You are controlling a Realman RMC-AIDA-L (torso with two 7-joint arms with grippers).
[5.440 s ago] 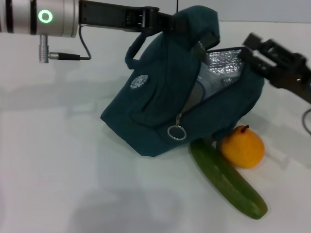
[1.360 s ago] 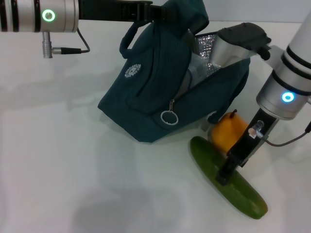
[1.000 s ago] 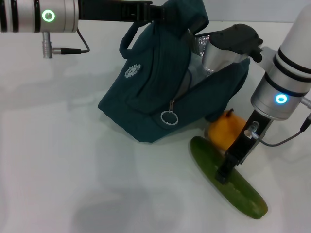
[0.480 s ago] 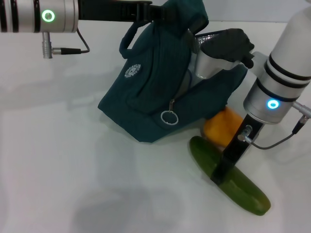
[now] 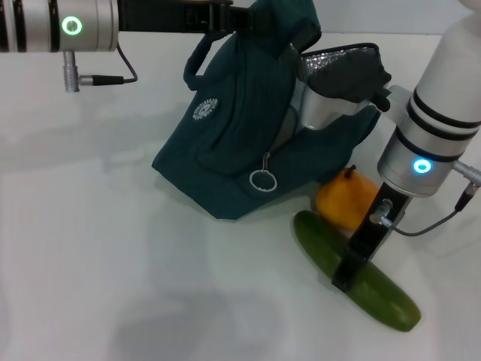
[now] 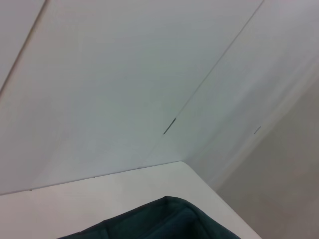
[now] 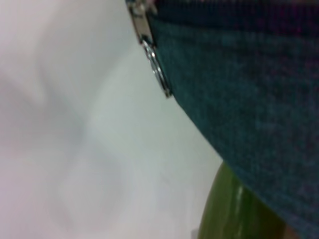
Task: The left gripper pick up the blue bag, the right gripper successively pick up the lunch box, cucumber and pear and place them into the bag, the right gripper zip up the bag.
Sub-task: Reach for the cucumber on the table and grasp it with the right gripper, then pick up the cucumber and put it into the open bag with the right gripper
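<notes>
My left gripper (image 5: 239,16) is shut on the top of the blue bag (image 5: 240,143) and holds it tilted up off the white table. The bag's mouth faces right, showing silver lining (image 5: 340,57). A pale shape in the opening (image 5: 288,126) may be the lunch box. The cucumber (image 5: 316,242) lies in front of the bag, with the pear (image 5: 343,203) touching it at the bag's lower edge. My right gripper (image 5: 350,272) points down and rests on the cucumber's middle. The right wrist view shows the cucumber (image 7: 234,211), the bag (image 7: 249,99) and its zipper ring (image 7: 157,69).
The zipper pull ring (image 5: 261,180) hangs at the bag's front. A bag edge (image 6: 164,224) shows in the left wrist view under a white wall. The right arm's silver elbow (image 5: 322,109) is close to the bag mouth. White table (image 5: 113,263) extends left and forward.
The right arm came away from the bag's mouth and lowered onto the cucumber. Over the last second it shifted slightly left, and the cucumber and pear moved a little.
</notes>
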